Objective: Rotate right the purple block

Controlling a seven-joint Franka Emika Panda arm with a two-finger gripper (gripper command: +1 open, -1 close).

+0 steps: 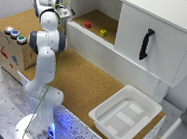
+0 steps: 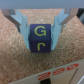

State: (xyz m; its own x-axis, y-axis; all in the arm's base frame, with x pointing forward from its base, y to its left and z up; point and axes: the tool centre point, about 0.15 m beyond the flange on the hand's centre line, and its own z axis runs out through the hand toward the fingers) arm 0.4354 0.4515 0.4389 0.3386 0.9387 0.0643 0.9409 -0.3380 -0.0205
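In the wrist view the purple block (image 2: 40, 38), marked with yellow letters, is held high above the cork surface between my two light-blue fingers (image 2: 22, 26). The jaws press against its two sides, so my gripper (image 2: 40, 35) is shut on it. In the exterior view my gripper (image 1: 64, 13) is at the back, on the exterior view's left of the white cabinet's open compartment. The purple block is hidden there by the hand.
A red block (image 1: 88, 24) and a yellow block (image 1: 103, 33) lie in the cabinet's open compartment. The sliding door has a black handle (image 1: 146, 44). A white bin (image 1: 125, 113) stands at the front right. A wooden box with buttons (image 1: 14, 36) stands at the left.
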